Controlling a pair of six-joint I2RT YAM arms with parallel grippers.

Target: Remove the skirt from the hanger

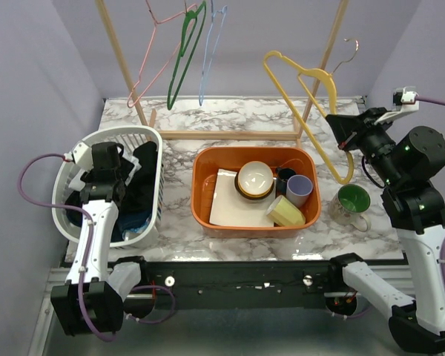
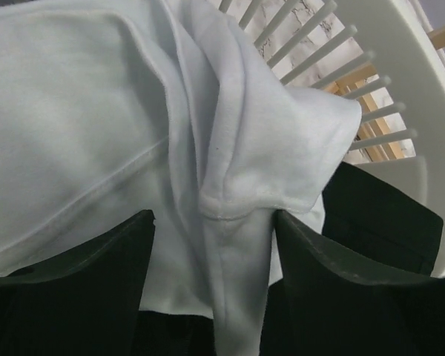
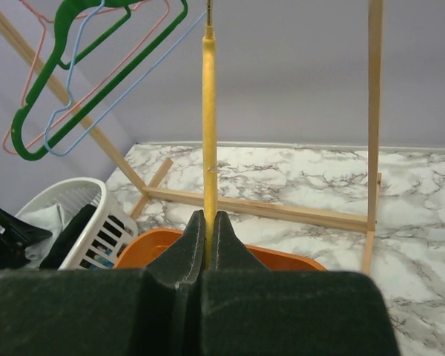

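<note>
The right pincer is clamped tight on the yellow hanger, held up above the counter. The left pincer stands partly apart, a fold of the white skirt between its fingers, down inside the white basket

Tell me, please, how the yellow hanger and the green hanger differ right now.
The yellow hanger is clamped in the right gripper's shut jaws; no gripper touches the green hanger, which hangs free. The yellow hanger stands apart by the rack's right post; the green hanger is bunched with the pink hanger and the blue hanger on the left. Both carry no garment.
</note>
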